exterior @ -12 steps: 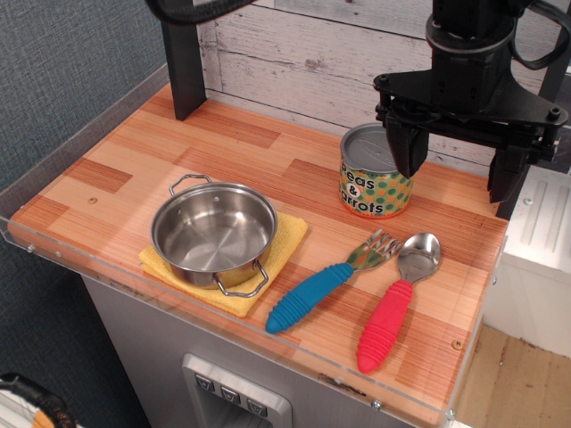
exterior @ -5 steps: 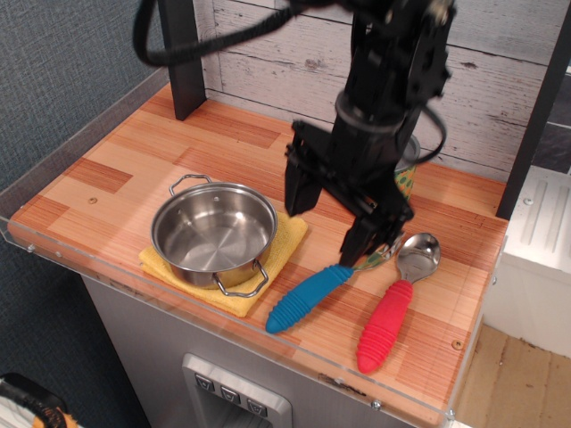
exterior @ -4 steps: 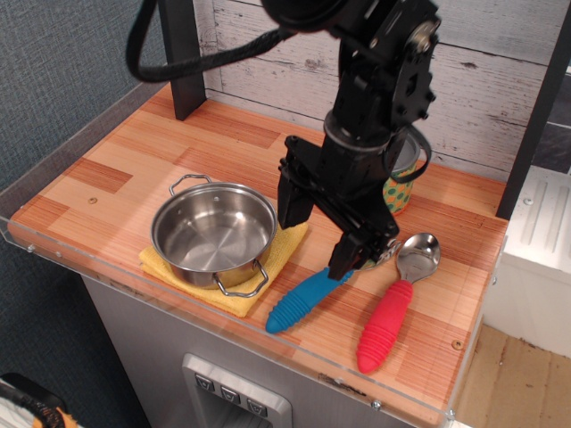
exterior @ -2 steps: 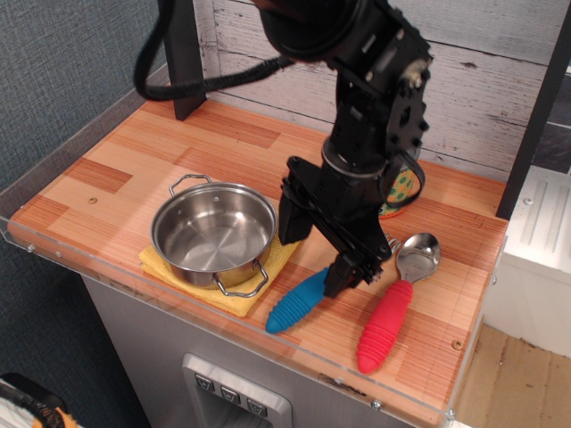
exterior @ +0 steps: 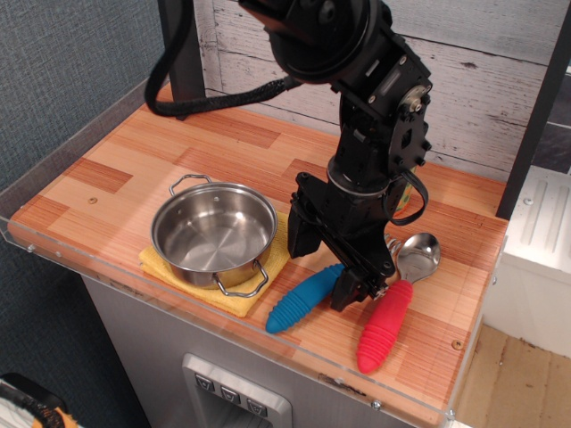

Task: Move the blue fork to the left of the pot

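Note:
The blue fork (exterior: 302, 300) lies on the wooden counter to the right of the pot; only its ribbed blue handle shows, the tines are hidden behind the gripper. The pot (exterior: 213, 232) is a shiny steel pot with two wire loop handles, sitting on a yellow cloth (exterior: 239, 299). My gripper (exterior: 324, 267) is open and low over the fork's upper handle, one finger (exterior: 301, 234) on the pot side and the other finger (exterior: 350, 291) between the fork and the red-handled spoon.
A red-handled spoon (exterior: 386, 323) lies just right of the fork. The peas and carrots tin is almost hidden behind the arm (exterior: 368, 116). A dark post (exterior: 183, 53) stands at the back left. A clear acrylic lip (exterior: 143, 290) edges the counter's front.
The arm came from the back right, over the tin, down and forward. Its open fingers have dropped from above the fork's tines to straddle the fork's handle. The fork has not moved.

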Robot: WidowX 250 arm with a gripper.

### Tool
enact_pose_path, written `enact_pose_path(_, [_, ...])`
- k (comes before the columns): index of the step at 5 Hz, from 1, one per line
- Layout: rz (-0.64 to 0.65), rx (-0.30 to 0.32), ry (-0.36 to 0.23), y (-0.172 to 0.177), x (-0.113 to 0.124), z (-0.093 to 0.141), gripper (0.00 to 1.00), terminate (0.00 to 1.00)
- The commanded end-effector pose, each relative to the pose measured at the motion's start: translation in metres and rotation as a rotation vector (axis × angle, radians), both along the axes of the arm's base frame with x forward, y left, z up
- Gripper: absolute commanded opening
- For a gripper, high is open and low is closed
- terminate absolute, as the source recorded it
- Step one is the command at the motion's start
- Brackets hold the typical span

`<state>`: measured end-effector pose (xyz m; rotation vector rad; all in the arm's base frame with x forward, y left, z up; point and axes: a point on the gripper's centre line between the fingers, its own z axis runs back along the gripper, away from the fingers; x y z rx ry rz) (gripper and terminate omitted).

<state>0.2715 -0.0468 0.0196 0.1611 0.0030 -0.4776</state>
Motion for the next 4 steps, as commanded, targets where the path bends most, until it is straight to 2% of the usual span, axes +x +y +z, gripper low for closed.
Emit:
enact_pose_path(1, [-0.034,-0.033,-0.008,0.0003,0.0039,-0.0023,1.00,0.00])
enact_pose_path(2, [-0.032,-0.041,-0.017,0.0015,0.0027,-0.0022,0.00,0.00])
enact_pose_path(3, [0.022,-0.036,-0.013,0.0052,0.0021,-0.0008,0.00,0.00])
enact_pose_path(4, [0.036,-0.064,-0.001,0.0042,0.0024,0.0010,0.00,0.00])
